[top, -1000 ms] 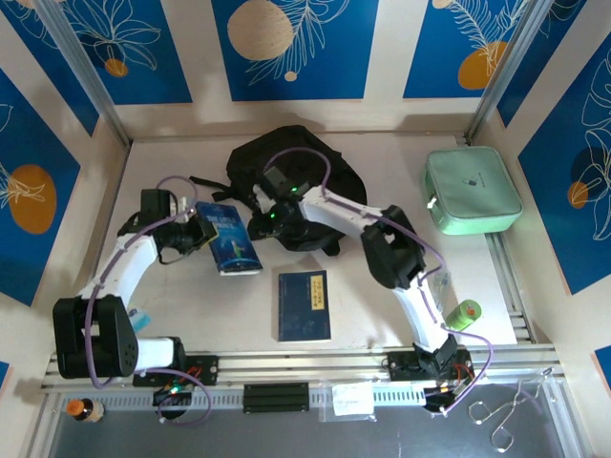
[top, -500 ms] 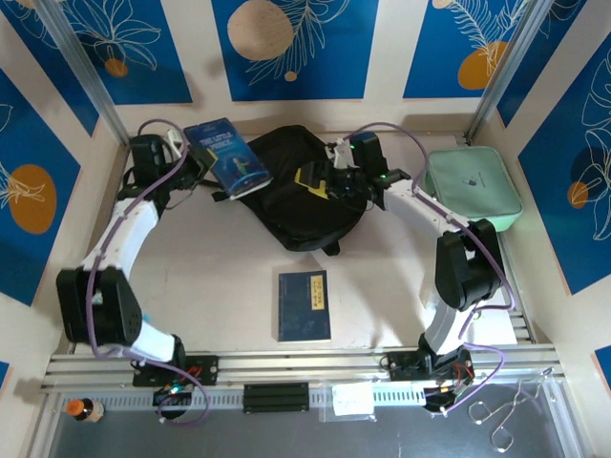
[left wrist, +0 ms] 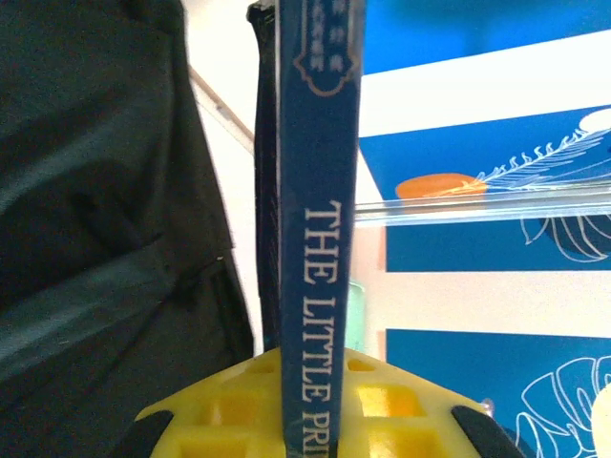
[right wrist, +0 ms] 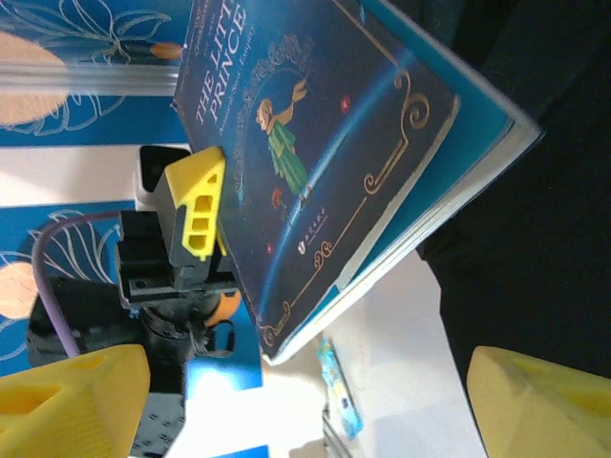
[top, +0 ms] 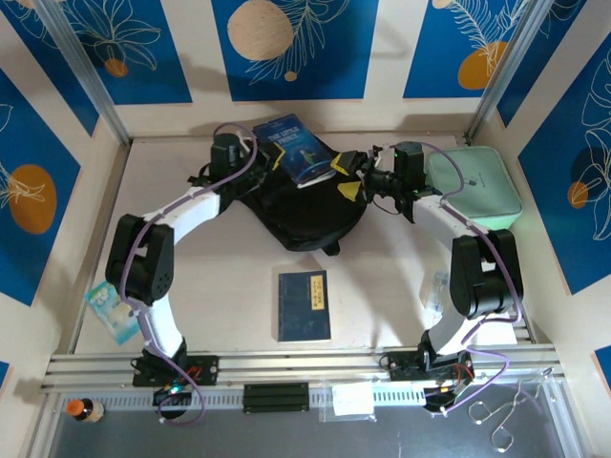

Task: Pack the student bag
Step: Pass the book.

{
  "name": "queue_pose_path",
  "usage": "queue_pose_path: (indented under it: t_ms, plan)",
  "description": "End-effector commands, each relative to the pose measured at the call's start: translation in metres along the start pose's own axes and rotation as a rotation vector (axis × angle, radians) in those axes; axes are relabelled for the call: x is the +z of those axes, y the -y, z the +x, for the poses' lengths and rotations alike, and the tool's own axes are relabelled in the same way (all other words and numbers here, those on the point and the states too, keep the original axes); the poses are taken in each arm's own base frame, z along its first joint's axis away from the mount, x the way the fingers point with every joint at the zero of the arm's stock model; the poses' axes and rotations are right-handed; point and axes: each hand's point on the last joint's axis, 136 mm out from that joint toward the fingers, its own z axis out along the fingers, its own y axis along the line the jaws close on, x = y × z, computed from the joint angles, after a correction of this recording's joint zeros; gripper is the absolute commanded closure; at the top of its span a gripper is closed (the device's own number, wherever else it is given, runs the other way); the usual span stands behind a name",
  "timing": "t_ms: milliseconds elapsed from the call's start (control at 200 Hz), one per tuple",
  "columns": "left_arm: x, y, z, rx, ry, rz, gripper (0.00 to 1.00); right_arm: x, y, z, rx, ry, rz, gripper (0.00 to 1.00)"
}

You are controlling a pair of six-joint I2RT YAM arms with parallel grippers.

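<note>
My left fingers (top: 275,158) are clamped on the spine edge of a blue book (top: 304,151), and I hold it up in the air at the back of the surface (top: 229,277). In my left wrist view the spine (left wrist: 320,191) runs straight up from between the yellow pads, so the book's long axis runs across my fingers.

The student bag (top: 305,215) lies flat, directly under the book and spreading toward the near side. Dark fabric (left wrist: 95,239) fills the space beside the spine.

My right fingers (top: 347,179) stand wide apart with nothing between them, just beside the bag's right edge and facing the book's cover (right wrist: 315,162). I cannot tell whether the bag's mouth is open below.

The left arm carries the load, so the move turns on tipping that long axis down into the bag. The right arm is nearer the fabric and better placed to hold the opening.

A second book (top: 305,305) lies on the surface, well apart from both arms. A green pouch (top: 473,189) sits to the right.
</note>
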Motion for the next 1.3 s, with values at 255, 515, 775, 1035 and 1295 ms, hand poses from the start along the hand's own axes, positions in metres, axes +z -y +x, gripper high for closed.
queue_pose_path:
  t_ms: [255, 515, 775, 1035, 1295]
  plan:
    - [0.029, 0.039, 0.018, -0.066, 0.079, 0.175, 1.00, 0.007, -0.003, 0.008, 0.094, -0.023, -0.079, 0.12]
    - [0.026, 0.038, 0.024, -0.106, 0.062, 0.224, 1.00, 0.021, 0.013, -0.004, 0.137, 0.037, -0.066, 0.14]
    - [0.024, 0.035, 0.028, -0.155, 0.037, 0.260, 1.00, 0.042, 0.013, -0.007, 0.161, 0.056, -0.104, 0.16]
    - [0.027, 0.030, 0.034, -0.168, 0.005, 0.197, 1.00, 0.039, 0.004, -0.027, 0.143, 0.188, -0.198, 0.34]
    - [0.031, 0.011, 0.045, -0.159, -0.040, 0.135, 1.00, 0.033, 0.002, -0.035, 0.125, 0.204, -0.187, 0.56]
